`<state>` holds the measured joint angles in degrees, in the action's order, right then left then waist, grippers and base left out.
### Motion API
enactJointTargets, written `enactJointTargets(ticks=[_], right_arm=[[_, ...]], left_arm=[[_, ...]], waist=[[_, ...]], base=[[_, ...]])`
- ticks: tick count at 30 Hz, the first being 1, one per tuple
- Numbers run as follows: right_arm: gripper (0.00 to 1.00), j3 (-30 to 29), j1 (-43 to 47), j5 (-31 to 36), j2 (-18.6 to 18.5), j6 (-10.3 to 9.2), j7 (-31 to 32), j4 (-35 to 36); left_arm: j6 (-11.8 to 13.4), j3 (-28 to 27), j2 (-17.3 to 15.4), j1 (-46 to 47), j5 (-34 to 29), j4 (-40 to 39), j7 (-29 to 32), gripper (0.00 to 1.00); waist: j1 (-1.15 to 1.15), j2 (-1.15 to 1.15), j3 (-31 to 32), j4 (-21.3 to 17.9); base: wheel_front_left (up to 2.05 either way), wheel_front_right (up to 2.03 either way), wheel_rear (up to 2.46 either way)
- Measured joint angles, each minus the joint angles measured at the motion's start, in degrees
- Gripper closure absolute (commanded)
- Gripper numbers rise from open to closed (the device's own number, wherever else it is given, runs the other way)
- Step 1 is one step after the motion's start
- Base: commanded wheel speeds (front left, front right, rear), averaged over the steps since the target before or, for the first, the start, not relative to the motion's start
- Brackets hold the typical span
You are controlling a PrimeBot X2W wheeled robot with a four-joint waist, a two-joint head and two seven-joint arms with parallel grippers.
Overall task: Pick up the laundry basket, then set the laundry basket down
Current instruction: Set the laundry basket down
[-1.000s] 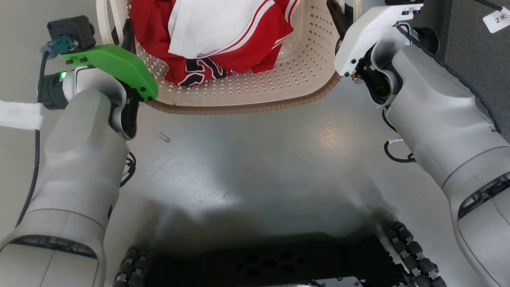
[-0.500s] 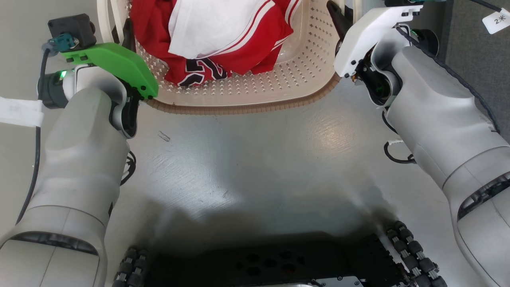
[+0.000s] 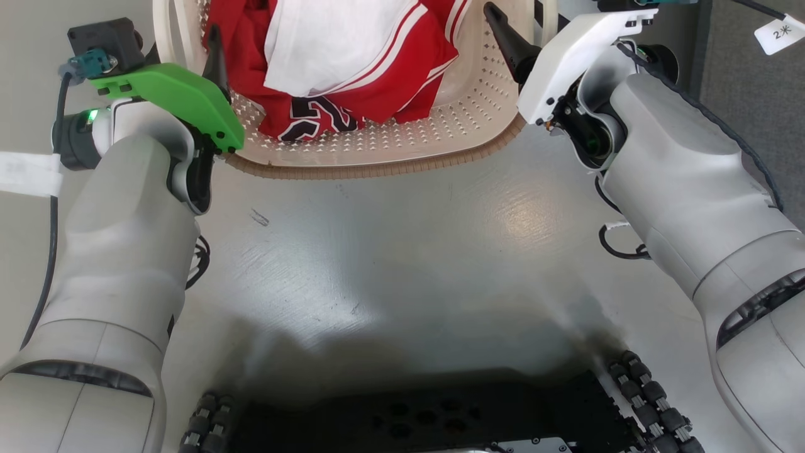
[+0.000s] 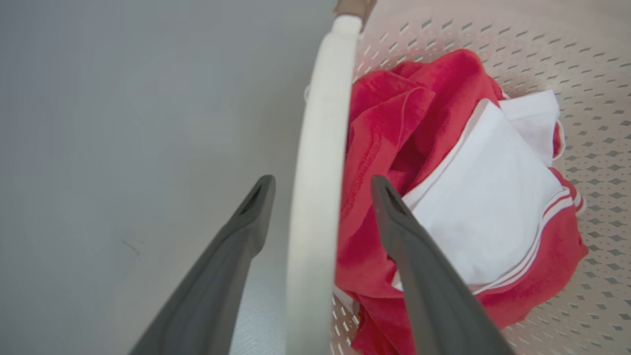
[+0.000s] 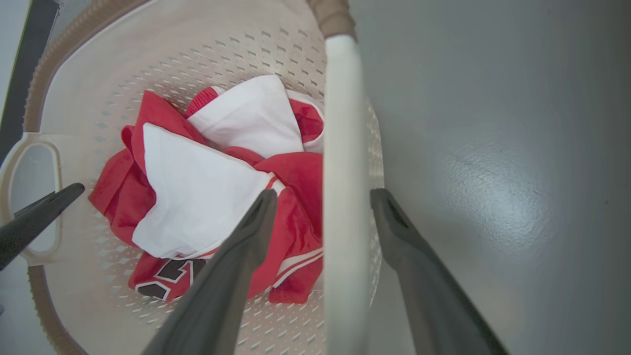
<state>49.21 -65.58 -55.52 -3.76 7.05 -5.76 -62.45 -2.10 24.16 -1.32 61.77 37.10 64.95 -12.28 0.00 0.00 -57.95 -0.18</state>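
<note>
A white tag [image 3: 780, 34] reads "2" plus a mark; left gripper [image 4: 321, 180] and right gripper [image 5: 323, 193] hold fingers spread astride handles [image 4: 320, 98] of the laundry basket [image 3: 377, 141]

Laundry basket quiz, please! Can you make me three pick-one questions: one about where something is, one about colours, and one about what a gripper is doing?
1. Where are the clothes?
A) on a shelf
B) hanging on a hook
C) in the laundry basket

2. What colours are the clothes mostly?
A) red and white
B) blue and yellow
C) all green

3. How is the left gripper?
A) shut on a sock
B) open, a finger on each side of the white handle
C) shut on nothing

Answers: C, they lie on the basket's holey bottom; A, red cloth with a white piece on top; B, the left wrist view shows a gap on both sides of the handle.
</note>
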Motion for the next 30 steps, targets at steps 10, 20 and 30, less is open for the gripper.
enactJointTargets(ticks=[10, 20, 30], right_arm=[[0.00, 0.9, 0.2, -0.5, 0.0, 0.00, -1.7, -1.2], [0.00, 1.7, 1.9, -0.5, 0.0, 0.00, -4.1, -3.3], [0.00, 2.7, 6.1, -0.5, 0.1, 0.00, -5.9, -4.3]], left_arm=[[-0.9, 0.3, 0.0, -0.2, 0.0, 2.3, -0.5, 0.00], [-1.8, 1.4, 0.0, -3.7, -0.1, 3.6, -1.5, 0.00], [-2.5, 1.4, 0.0, -7.5, -0.2, 3.7, -2.0, 0.00]], waist=[[0.00, 0.00, 2.7, -0.4], [0.00, 0.00, 7.9, -0.6], [0.00, 0.00, 14.3, -0.9]], base=[[0.00, 0.00, 0.00], [0.00, 0.00, 0.00], [0.00, 0.00, 0.00]])
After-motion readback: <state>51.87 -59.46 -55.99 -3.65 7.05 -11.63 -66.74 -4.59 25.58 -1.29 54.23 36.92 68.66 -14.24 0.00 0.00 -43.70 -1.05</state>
